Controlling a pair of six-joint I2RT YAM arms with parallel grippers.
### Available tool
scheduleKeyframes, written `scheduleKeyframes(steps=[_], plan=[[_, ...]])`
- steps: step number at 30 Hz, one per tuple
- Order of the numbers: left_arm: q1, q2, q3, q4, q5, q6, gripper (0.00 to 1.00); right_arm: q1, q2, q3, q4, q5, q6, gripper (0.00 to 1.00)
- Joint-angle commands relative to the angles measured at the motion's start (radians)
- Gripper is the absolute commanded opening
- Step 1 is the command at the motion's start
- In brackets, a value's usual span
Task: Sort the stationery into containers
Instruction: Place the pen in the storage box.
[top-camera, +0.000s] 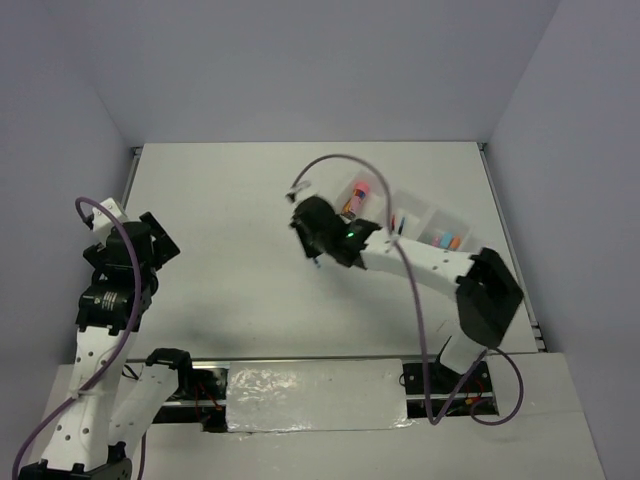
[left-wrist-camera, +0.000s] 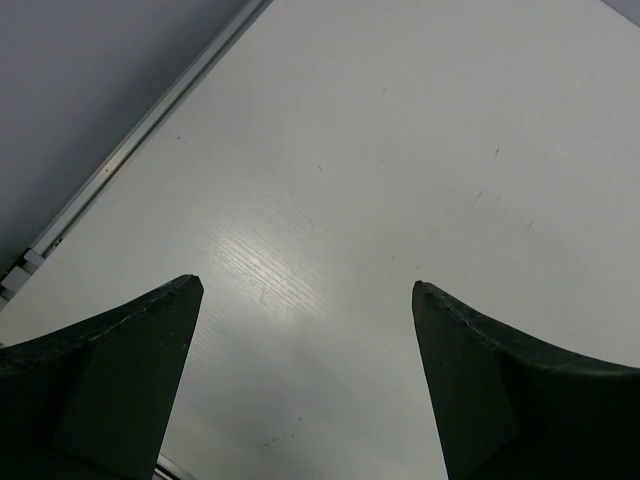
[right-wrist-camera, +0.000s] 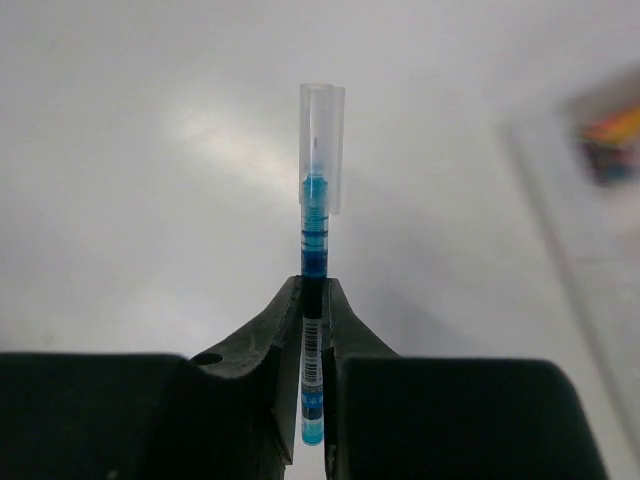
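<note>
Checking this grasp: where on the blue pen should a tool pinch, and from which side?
Mid-barrel, squeezed across its thin width from the end opposite the cap, as the right tool does now. The pen is slim and straight; the clear cap might slip off.

Bright even light; glare patches on the table (right-wrist-camera: 220, 135), tray (right-wrist-camera: 600, 250) blurred.

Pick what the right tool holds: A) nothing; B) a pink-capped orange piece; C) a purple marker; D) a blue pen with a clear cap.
D: the right wrist view shows the right tool shut on a thin blue pen with a clear cap.
</note>
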Motion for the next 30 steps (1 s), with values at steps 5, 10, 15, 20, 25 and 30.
scheduleKeyframes(steps=[5, 10, 15, 20, 25, 30], plan=[[0.006, 0.052, -0.008, 0.056, 0.079, 0.05, 0.99, -0.41, -0.161, -0.119, -0.099, 0.186, 0.099, 0.09], [0.006, 0.08, -0.008, 0.063, 0.103, 0.066, 0.99, -0.588, -0.106, -0.031, -0.125, 0.17, 0.068, 0.11], [0.008, 0.091, -0.009, 0.068, 0.121, 0.072, 0.99, -0.683, 0.004, 0.097, -0.194, 0.143, 0.05, 0.36], [0.006, 0.101, -0.009, 0.07, 0.126, 0.073, 0.99, -0.685, -0.05, 0.158, -0.253, 0.091, 0.055, 0.71], [0.006, 0.132, 0.011, 0.059, 0.113, 0.081, 0.99, -0.684, -0.407, 0.117, -0.29, 0.039, 0.023, 0.73], [0.006, 0.134, 0.086, -0.001, 0.086, 0.08, 0.99, -0.683, -0.848, -0.081, -0.296, -0.001, -0.005, 1.0]])
